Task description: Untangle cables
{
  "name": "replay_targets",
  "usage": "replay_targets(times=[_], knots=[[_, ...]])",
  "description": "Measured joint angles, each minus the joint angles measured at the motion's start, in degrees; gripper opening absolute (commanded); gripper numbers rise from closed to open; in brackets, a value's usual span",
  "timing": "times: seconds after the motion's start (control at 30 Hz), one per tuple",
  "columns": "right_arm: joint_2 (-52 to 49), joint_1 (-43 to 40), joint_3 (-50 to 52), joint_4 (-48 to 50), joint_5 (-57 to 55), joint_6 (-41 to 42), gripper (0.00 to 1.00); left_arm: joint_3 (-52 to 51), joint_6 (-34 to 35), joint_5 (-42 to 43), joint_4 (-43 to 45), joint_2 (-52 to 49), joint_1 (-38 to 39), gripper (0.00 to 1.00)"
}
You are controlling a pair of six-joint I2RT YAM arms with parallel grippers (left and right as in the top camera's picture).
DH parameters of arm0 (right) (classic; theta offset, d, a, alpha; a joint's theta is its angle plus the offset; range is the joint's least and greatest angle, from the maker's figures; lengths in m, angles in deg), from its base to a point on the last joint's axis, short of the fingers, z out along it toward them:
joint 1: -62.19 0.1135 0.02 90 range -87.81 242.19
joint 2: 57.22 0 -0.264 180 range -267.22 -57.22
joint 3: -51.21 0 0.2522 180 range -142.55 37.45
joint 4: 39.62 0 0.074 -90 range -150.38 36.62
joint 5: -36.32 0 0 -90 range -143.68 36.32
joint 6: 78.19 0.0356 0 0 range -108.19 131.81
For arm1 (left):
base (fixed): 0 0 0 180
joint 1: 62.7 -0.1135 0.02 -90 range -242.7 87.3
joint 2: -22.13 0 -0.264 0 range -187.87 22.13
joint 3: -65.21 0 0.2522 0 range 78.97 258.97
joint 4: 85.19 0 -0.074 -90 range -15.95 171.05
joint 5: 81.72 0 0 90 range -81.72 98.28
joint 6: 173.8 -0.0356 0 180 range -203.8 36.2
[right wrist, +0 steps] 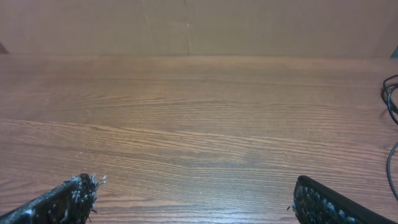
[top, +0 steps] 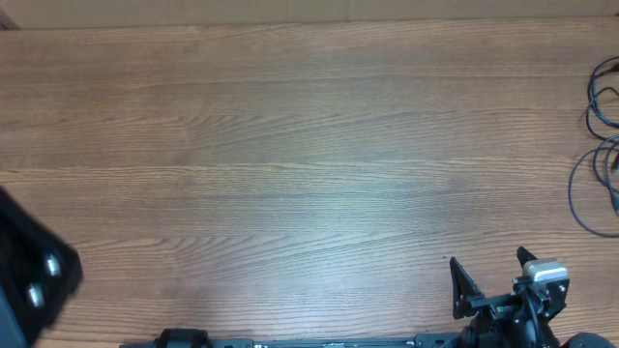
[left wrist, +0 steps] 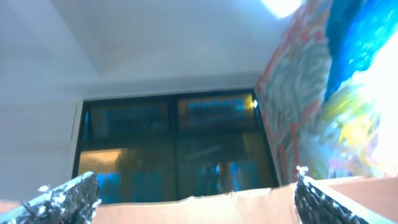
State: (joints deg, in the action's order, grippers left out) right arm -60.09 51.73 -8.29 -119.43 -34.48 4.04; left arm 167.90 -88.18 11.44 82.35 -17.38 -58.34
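Note:
The cables are thin black cords lying in loose loops at the table's far right edge point(top: 602, 106), partly cut off by the frame. A piece of them also shows at the right edge of the right wrist view point(right wrist: 390, 93). My right gripper point(top: 493, 273) is open and empty near the front edge, well to the left of and nearer than the cables; its fingers stand wide apart over bare wood point(right wrist: 196, 199). My left gripper point(left wrist: 196, 190) is open and empty, tilted up toward a window and a cardboard edge. Of the left arm, only the body point(top: 34, 266) shows overhead.
The wooden table point(top: 290, 164) runs across the whole overhead view. A cardboard wall point(right wrist: 186, 28) stands along its far edge. The arm bases sit along the front edge point(top: 329, 341).

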Motion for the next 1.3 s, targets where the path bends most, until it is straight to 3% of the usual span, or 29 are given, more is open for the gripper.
replay_targets(times=[0.37,0.73,1.13,1.3], knots=[[0.0,-0.02,-0.02,0.02,-0.02,0.02,1.0,-27.93,0.0,3.58,19.34,16.87,-2.64,1.0],[0.04,0.0,-0.02,0.02,-0.09,0.04,1.0,-61.99,0.02,5.68,46.1,31.39,-4.96,1.0],[0.04,0.0,-0.02,0.04,-0.11,0.02,1.0,-81.96,0.02,8.26,48.94,38.49,-11.65,1.0],[0.04,0.0,-0.02,0.0,-0.11,0.02,1.0,-87.62,0.02,8.44,42.16,38.6,-13.84,1.0]])
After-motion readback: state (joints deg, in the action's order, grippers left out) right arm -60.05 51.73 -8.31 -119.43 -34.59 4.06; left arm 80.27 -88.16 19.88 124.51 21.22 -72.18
